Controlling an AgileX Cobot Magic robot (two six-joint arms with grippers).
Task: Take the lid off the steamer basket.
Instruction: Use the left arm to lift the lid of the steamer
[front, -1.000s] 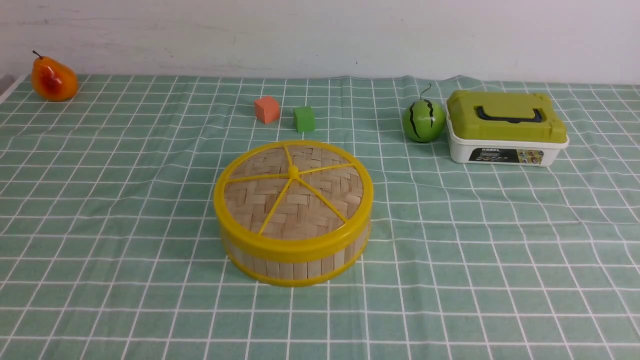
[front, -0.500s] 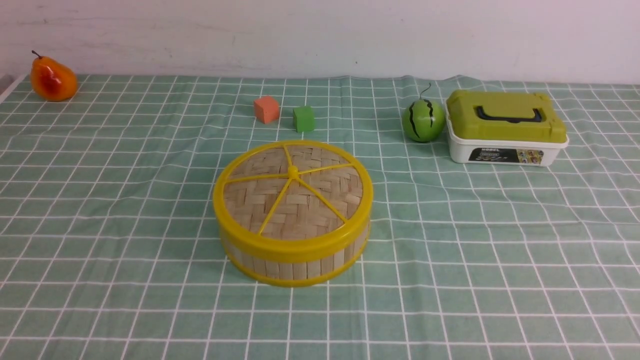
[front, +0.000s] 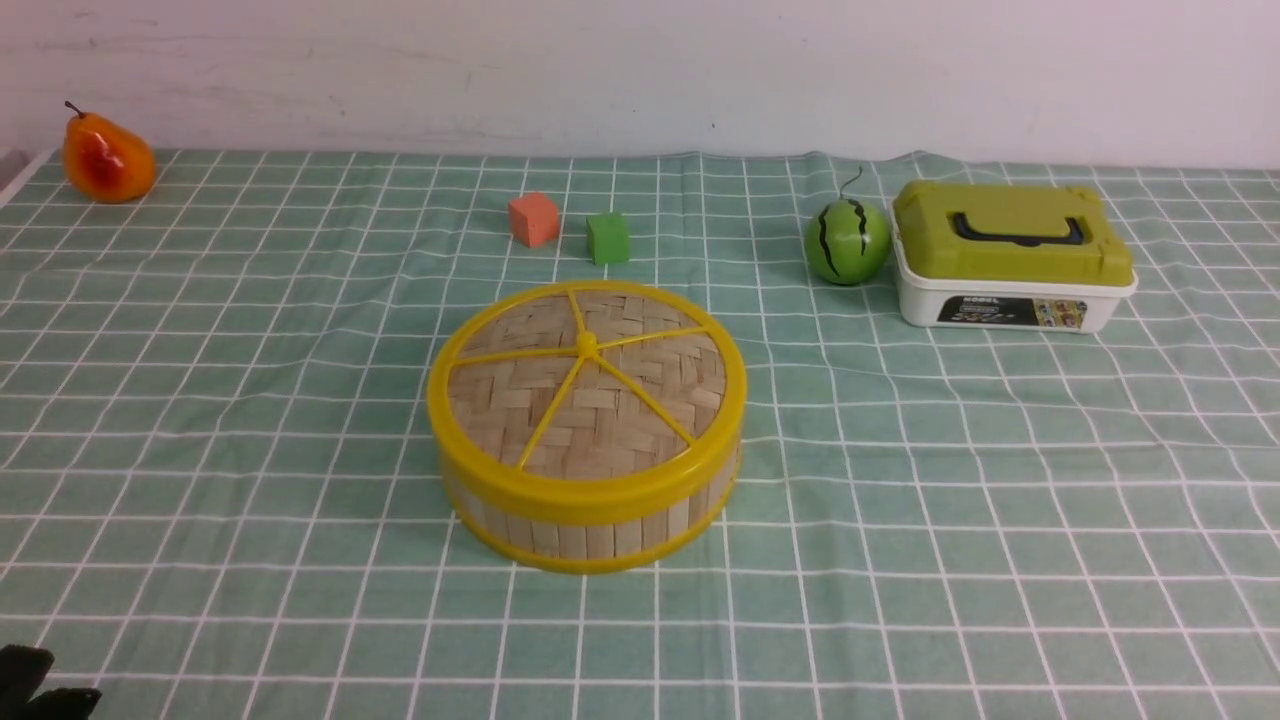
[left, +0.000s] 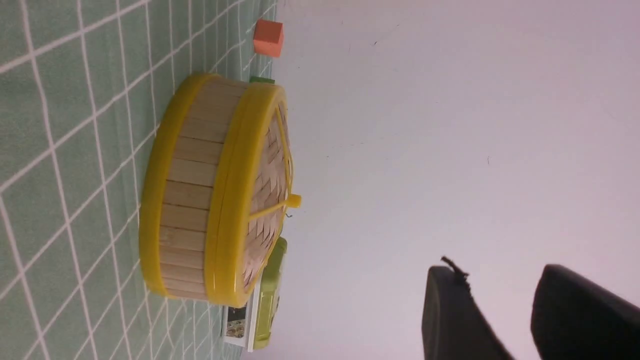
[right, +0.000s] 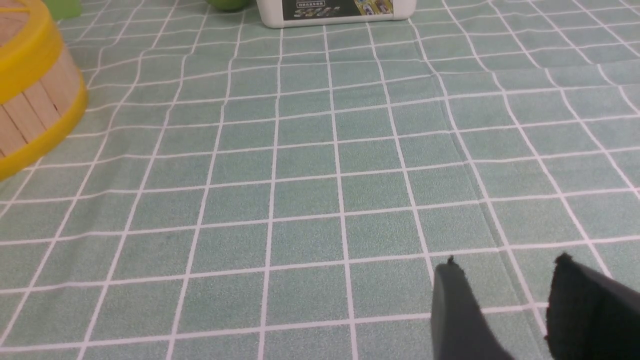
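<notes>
Green tablecloth (front: 900, 500) with a white grid over the whole bench, plain white wall (front: 640, 70) behind. The round, shallow, bamboo-slat and yellow-rimmed steamer basket (front: 590, 532) stood near the middle of the cloth. The flat woven-bamboo, yellow-spoked lid (front: 600, 400) sat level and fully seated on it, so we read the task as not yet started. The left gripper (left: 495, 285) was open, its black fingers apart with nothing between them. In the front view only a dark tip of it showed at the near left corner, well apart from the basket. The right gripper (right: 505, 280) was likewise open and empty, low over bare cloth, and out of the front view. The left wrist view framed the whole basket side-on, with the small yellow centre knob (left: 294, 201) standing proud of the lid. The right wrist view caught only the basket's edge. We judged the basket to lie ahead of the left gripper and towards the robot's right. The lid was round, so it had no long axis to align with, and the knob looked the natural target. The left arm seemed the better lined up, but we could not tell which was nearer.
</notes>
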